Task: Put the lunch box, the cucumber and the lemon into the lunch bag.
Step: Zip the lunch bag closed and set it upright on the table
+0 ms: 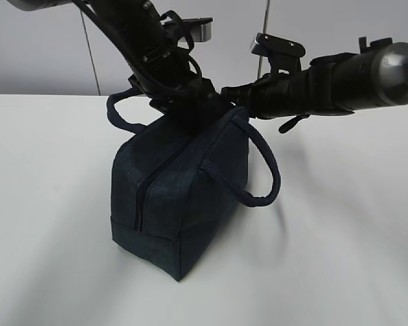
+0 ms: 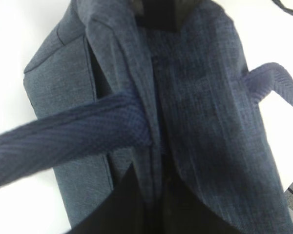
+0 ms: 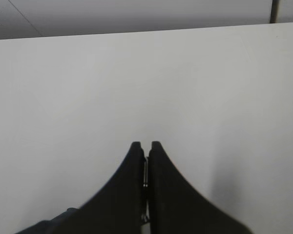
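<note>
Boxy dark navy fabric lunch bag [image 1: 180, 197] on white tabletop [image 1: 340, 258], zipper apparently closed; no food visible outside. Left hand [image 2: 154, 207] and right hand [image 3: 145, 161] both pinched together at its top; task seemingly near complete.

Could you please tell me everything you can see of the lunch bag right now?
The lunch bag is a boxy dark navy bag of woven-looking fabric, standing upright on the white table. Its zipper looks closed. Two loop handles hang out to either side. Both arms meet at its far top end, where the left gripper sits on the fabric. Its contents are hidden.
</note>
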`<state>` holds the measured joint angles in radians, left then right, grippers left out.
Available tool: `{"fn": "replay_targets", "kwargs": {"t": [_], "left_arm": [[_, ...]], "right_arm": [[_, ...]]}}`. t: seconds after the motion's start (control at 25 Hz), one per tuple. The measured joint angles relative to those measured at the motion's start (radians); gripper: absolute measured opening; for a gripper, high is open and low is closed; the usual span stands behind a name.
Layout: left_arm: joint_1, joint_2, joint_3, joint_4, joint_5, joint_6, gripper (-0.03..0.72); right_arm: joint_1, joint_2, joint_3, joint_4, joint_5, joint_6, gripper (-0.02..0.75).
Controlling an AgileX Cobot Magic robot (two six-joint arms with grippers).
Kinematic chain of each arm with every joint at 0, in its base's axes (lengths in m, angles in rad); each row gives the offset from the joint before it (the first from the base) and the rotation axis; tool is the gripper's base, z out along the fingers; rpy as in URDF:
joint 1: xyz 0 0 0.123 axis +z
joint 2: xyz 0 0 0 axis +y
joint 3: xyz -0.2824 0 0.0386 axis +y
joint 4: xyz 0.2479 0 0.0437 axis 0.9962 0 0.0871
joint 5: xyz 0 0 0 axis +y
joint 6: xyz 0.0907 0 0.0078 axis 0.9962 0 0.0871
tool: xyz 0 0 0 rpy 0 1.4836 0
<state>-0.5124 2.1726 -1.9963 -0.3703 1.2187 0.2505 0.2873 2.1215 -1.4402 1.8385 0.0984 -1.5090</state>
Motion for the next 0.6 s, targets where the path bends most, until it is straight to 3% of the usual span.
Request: {"fn": "replay_targets", "kwargs": {"t": [0.6], "left_arm": [[0.0, 0.0, 0.0, 0.004, 0.002, 0.011, -0.012]], "right_arm": [[-0.006, 0.027, 0.0, 0.0, 0.061, 0.084, 0.0]]}}
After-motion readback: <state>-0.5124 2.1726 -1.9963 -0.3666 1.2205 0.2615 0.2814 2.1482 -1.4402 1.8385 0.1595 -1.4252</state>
